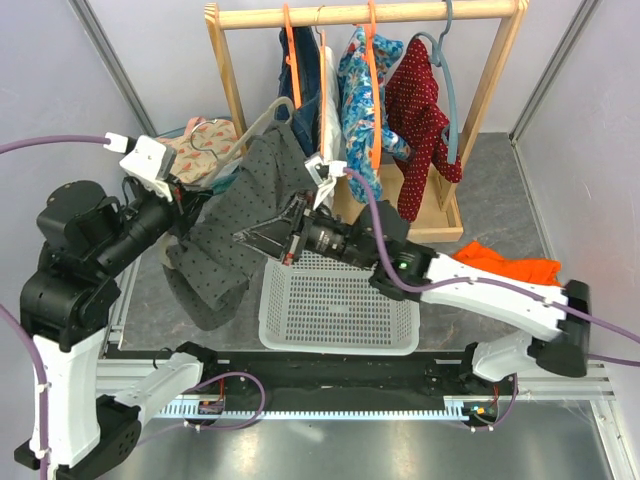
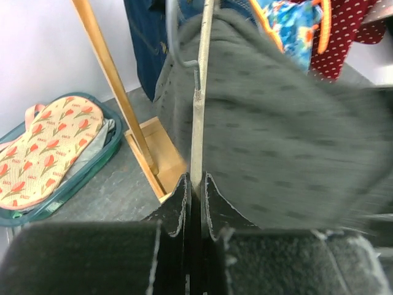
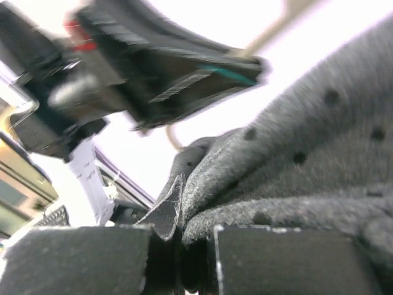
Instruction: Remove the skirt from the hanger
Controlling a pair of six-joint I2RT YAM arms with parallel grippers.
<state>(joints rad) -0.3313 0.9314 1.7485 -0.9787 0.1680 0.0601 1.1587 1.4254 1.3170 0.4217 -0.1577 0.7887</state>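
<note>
1. Left gripper (image 2: pixel 195 181): I am seeing both fingers pressed together on the thin bar of a pale hanger (image 2: pixel 198 117). The bar is running straight up from between the jaws. In the overhead view this gripper is sitting at the left edge of the grey dotted garment (image 1: pixel 250 190).

2. Right gripper (image 3: pixel 184 212): the jaws are pinching a fold of the grey dotted garment. The fabric is bulging out over the right finger and hiding it. From above, the right arm is reaching across a white basket (image 1: pixel 340 300), with its gripper tips buried in the garment's lower right side.

3. Skirt: the grey dotted garment is hanging in the air between the two arms, draped over the pale hanger, to the left of the white basket and in front of the wooden rack (image 1: pixel 370 14).

4. The navy denim piece is hanging on the wooden rack from an orange hanger (image 1: pixel 292 60), at the left end of the row. Neither gripper is touching it. I am also seeing it in the left wrist view, behind the pale hanger.

5. To its right, a blue floral garment (image 1: pixel 358 90) and a red dotted garment (image 1: pixel 420 110) are hanging on the same rail.
</note>
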